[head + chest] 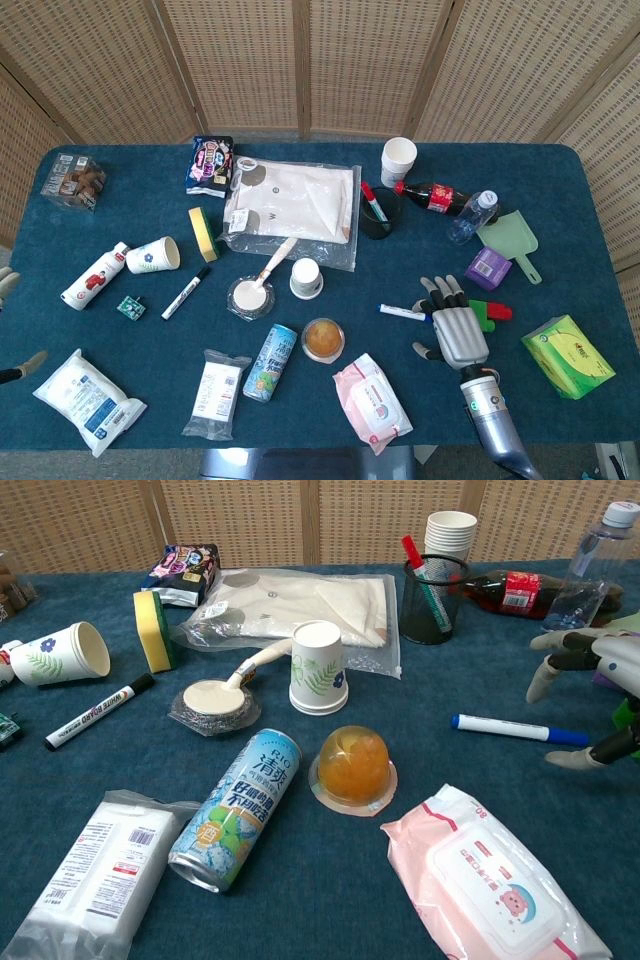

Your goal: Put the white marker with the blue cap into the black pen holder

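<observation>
A cluttered blue table point(560, 180) seen from above and from chest height, with the right hand point(455, 325) hovering over a marker.

The black mesh pen holder point(431, 601), upper right of centre, holds a red-capped pen point(421, 572); a stack of white paper cups point(450, 530) stands behind it. A plastic-wrapped round brush with a pale handle lies at centre left. A black marker point(96, 711) at the left reads "WHITE BOARD". A light blue drink can point(236, 809) lying at lower centre bears Chinese writing. The white marker with the blue cap point(518, 729) lies flat at the right, cap pointing right. The right hand's fingers point(551, 676) are spread and hold nothing, fingertips above the cap end, thumb just below it. The left hand point(8, 325) barely shows at the left edge; I cannot tell how its fingers lie.
</observation>
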`<state>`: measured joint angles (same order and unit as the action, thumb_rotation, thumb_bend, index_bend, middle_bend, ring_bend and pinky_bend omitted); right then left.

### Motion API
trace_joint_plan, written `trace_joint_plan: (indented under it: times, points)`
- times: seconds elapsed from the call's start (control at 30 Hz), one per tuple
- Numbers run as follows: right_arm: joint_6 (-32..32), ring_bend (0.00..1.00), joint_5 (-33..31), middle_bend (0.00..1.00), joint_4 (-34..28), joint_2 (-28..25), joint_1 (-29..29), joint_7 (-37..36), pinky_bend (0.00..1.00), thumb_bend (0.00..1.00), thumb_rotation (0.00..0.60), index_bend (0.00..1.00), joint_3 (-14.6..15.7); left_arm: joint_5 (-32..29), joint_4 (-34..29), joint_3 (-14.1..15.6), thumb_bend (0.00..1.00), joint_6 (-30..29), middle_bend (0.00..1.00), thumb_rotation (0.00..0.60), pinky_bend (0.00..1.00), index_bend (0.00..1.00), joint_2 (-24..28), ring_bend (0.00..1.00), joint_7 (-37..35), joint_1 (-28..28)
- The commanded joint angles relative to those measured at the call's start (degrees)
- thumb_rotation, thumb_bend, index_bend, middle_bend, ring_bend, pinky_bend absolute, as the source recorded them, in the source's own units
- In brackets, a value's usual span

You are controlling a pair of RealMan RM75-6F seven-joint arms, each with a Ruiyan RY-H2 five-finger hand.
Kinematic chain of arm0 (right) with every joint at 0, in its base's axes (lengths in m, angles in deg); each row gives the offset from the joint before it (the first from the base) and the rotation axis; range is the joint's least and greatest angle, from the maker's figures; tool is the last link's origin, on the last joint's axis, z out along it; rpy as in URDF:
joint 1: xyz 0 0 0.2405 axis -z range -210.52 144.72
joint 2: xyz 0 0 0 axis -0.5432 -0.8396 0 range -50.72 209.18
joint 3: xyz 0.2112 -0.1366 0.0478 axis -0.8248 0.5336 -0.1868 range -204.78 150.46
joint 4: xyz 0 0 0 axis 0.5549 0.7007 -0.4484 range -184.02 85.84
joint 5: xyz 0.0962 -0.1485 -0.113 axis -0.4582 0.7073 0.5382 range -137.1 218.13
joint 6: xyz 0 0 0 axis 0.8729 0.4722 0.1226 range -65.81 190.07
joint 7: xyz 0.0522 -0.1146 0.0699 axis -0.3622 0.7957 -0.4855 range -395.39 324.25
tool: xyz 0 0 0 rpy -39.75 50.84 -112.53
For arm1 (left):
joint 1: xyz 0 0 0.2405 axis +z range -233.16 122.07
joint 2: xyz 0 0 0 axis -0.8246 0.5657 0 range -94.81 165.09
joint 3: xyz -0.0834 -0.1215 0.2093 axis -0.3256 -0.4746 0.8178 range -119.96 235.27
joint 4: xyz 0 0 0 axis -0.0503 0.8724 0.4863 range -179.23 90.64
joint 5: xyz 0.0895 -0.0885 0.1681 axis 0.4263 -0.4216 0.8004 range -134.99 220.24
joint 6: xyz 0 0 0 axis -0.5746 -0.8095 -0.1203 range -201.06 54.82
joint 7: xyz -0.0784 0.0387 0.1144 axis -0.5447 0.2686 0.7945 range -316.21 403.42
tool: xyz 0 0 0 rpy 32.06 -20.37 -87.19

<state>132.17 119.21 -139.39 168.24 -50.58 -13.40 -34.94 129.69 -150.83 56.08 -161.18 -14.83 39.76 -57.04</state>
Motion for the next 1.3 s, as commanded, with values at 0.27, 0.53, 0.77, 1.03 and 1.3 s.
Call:
trace_joint_plan:
  times: [0.27,0.53,0.77,1.03,1.3]
  points:
    - [-1.1,0.00,-1.4,0.00,6.0,3.8,-1.7,-0.4,0.00,0.28,0.600,0.43,0.1,-0.7,-0.3,-0.2,0.09,0.2,0.00,0.600,0.00,0.00,-0.1,0.00,0.7,-0.1]
    - [-1.9,0.00,-2.8,0.00,9.5,5.9,-3.0,-1.2,0.00,0.29,0.600,0.44,-0.5,-1.4,-0.5,-0.4,0.09,0.8,0.00,0.600,0.00,0.00,-0.2,0.00,0.9,-0.4]
    - [-2.7,0.00,-4.5,0.00,10.7,6.5,-3.7,-1.4,0.00,0.31,0.600,0.44,-1.1,-1.5,-0.5,-0.4,0.09,0.9,0.00,0.600,0.00,0.00,-0.1,0.00,1.0,-0.4]
    - [-3.3,0.00,-5.5,0.00,12.4,7.4,-4.5,-2.6,0.00,0.35,0.600,0.44,-1.5,-1.4,-0.5,-0.3,0.09,1.1,0.00,0.600,0.00,0.00,-0.1,0.00,0.9,-0.4]
    - [-4.2,0.00,-7.0,0.00,14.4,8.6,-5.3,-2.4,0.00,0.37,0.600,0.45,-1.7,-1.5,-0.5,-0.3,0.09,1.1,0.00,0.600,0.00,0.00,0.0,0.00,0.6,-0.4]
